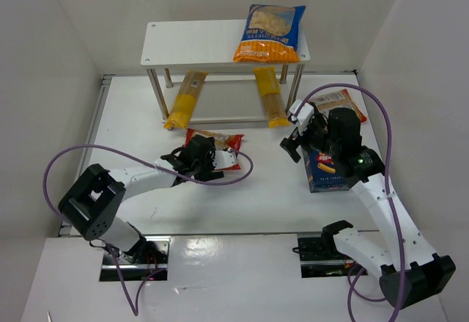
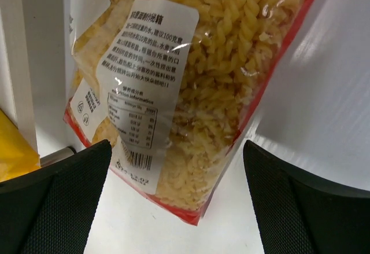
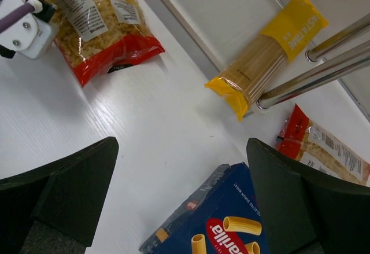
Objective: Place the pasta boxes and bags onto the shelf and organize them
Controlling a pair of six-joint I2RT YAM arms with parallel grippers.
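Observation:
A red fusilli bag [image 1: 229, 143] lies on the table in front of the shelf [image 1: 190, 43]. My left gripper [image 1: 199, 155] is open over its near end. In the left wrist view the bag's corner [image 2: 196, 92] sits between the wide-apart fingers [image 2: 58, 202], untouched. My right gripper [image 1: 295, 130] is open above the far end of the dark blue pasta box [image 1: 327, 169]; the box [image 3: 222, 231] lies flat well below its fingers [image 3: 306, 196]. A second red bag [image 1: 338, 103] lies right of the shelf. The orange-and-blue bag [image 1: 270, 32] rests on the shelf top. Two yellow spaghetti packs [image 1: 185, 100] [image 1: 270, 96] lie on the lower level.
Thin metal shelf legs [image 3: 324, 63] stand close to the right spaghetti pack [image 3: 266, 51] and the second red bag [image 3: 324, 144]. White walls enclose the table on the left, the back and the right. Purple cables loop from both arms over the table.

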